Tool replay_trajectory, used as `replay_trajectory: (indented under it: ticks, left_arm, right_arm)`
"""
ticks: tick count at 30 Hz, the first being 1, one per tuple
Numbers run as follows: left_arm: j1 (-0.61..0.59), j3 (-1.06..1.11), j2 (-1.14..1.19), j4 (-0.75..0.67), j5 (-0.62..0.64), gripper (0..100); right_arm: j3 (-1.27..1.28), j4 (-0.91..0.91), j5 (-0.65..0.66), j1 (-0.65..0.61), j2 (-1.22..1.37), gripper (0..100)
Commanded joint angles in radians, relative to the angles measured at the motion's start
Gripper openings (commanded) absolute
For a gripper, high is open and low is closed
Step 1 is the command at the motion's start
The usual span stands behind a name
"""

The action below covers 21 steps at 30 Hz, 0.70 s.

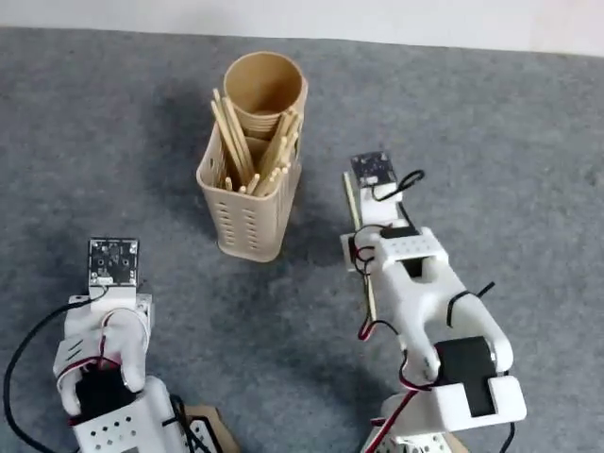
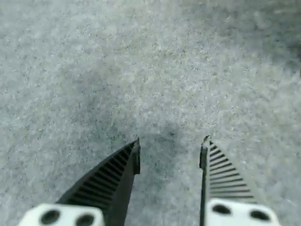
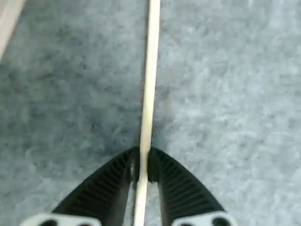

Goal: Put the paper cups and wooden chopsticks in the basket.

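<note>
A cream slotted basket (image 1: 247, 212) stands upright at the middle of the grey carpet. It holds stacked paper cups (image 1: 265, 87) and several wooden chopsticks (image 1: 236, 142) leaning beside them. In the right wrist view my right gripper (image 3: 143, 157) is shut on one wooden chopstick (image 3: 151, 70), which runs straight out ahead over the carpet. From above, that chopstick (image 1: 351, 203) lies along the right arm (image 1: 415, 283), just right of the basket. My left gripper (image 2: 170, 150) is open over bare carpet with nothing between its fingers. The left arm (image 1: 104, 330) sits at the lower left, well away from the basket.
A brown cardboard piece (image 1: 203, 425) pokes out at the bottom edge beside the left arm's base. A pale edge (image 3: 7, 19) shows at a corner of the right wrist view. Grey carpet (image 1: 491, 142) surrounds the basket on every side.
</note>
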Motion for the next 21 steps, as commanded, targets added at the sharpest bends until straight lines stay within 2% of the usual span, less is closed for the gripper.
replay_trajectory:
  ticks: [1,4,11,15,21]
  left_arm:
    - [0.018,-0.002,-0.010,-0.014,-0.005,23]
    - [0.019,-0.001,-0.010,-0.014,-0.005,23]
    - [0.058,0.008,-0.008,-0.015,-0.005,23]
    - [0.079,0.025,-0.008,-0.020,-0.008,23]
    - [0.079,0.030,-0.008,-0.020,-0.008,23]
  right_arm:
    - [-0.008,0.001,-0.005,-0.012,-0.053,0.5]
    - [-0.008,0.001,-0.008,-0.016,-0.206,0.5]
    - [-0.073,-0.051,0.000,-0.012,-0.743,0.5]
    - [-0.148,-0.312,0.000,-0.050,-0.857,0.5]
    - [-0.173,-0.688,-0.002,-0.229,-0.739,0.5]
